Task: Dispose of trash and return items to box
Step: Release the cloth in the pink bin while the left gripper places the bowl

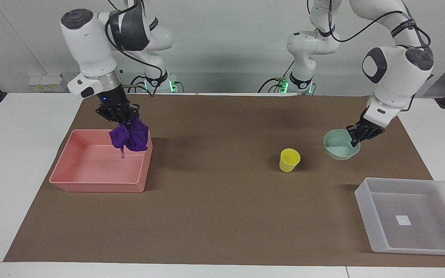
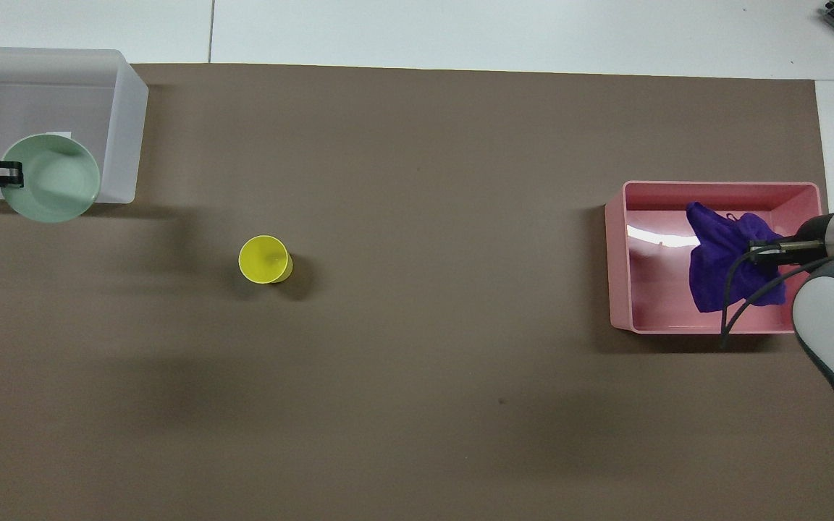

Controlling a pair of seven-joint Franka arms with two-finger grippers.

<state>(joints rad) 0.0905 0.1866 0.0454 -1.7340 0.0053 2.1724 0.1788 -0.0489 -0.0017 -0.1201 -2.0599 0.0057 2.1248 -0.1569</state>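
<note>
the right gripper (image 1: 121, 120) was clamped on the top of the purple rag (image 1: 129, 137), and the rag hung down from it in loose folds, in the air. in the overhead view the rag (image 2: 728, 264) lay inside the outline of the pink tray (image 2: 618, 253), toward the corner nearer to the robots. in the facing view its lowest tip hung above the tray floor, not touching it. so the important relation was simple: the tray floor was directly under the rag, and i judge that opening the fingers would be enough to drop the trash there.

the left gripper (image 1: 362, 134) was closed on the rim of the mint-green bowl (image 1: 340, 144) and held it lifted, with the opening up. the bowl (image 2: 50, 177) covered the near wall of the translucent box (image 2: 127, 130) in the overhead view, but in the facing view it was over the brown mat (image 1: 226, 200), and the box (image 1: 365, 200) was farther from the robots, at the left arm's end of the table. i think the bowl must travel this way before release.

the yellow cup (image 1: 289, 160) stood upright on the mat, beside the bowl, and the left arm was nearer to it.
</note>
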